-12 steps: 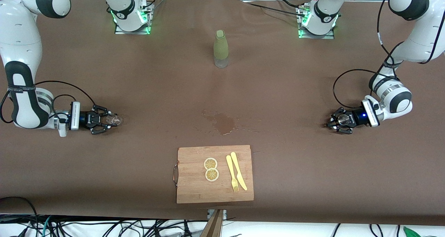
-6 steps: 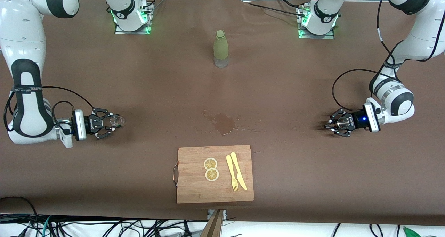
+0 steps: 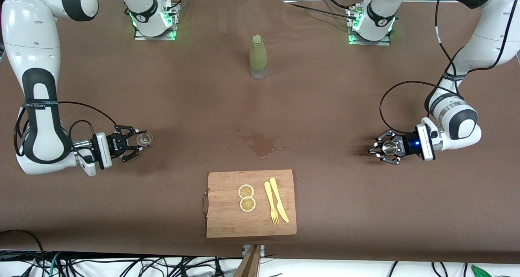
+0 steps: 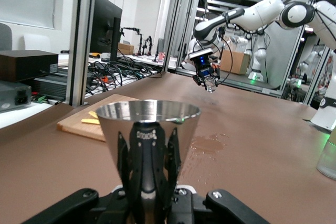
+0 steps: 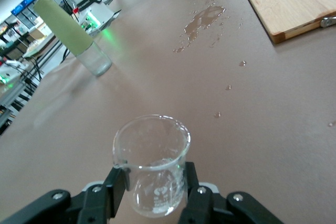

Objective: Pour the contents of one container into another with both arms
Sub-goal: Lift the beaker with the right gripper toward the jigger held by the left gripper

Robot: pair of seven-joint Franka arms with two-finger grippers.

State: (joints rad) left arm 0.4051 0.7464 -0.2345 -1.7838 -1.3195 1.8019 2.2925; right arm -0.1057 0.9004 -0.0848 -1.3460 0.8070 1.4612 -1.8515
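My right gripper (image 3: 140,141) is shut on a clear glass beaker (image 3: 144,138), held upright over the table at the right arm's end. In the right wrist view the beaker (image 5: 152,163) sits between the black fingers (image 5: 116,184) and looks empty. My left gripper (image 3: 384,148) is shut on a shiny metal cup (image 3: 390,147) over the left arm's end of the table. In the left wrist view the cone-shaped cup (image 4: 148,124) fills the foreground, and the right arm's beaker (image 4: 210,83) shows far off.
A wet spill (image 3: 263,143) marks the brown table midway between the grippers. Nearer the camera lies a wooden cutting board (image 3: 227,216) with two lemon slices (image 3: 246,198) and a yellow fork and knife (image 3: 275,204). A green-sleeved bottle (image 3: 258,57) stands between the arm bases.
Both grippers have moved toward the table's middle with their containers still in hand. The right one with the beaker has moved a little less than the left one with the cup.
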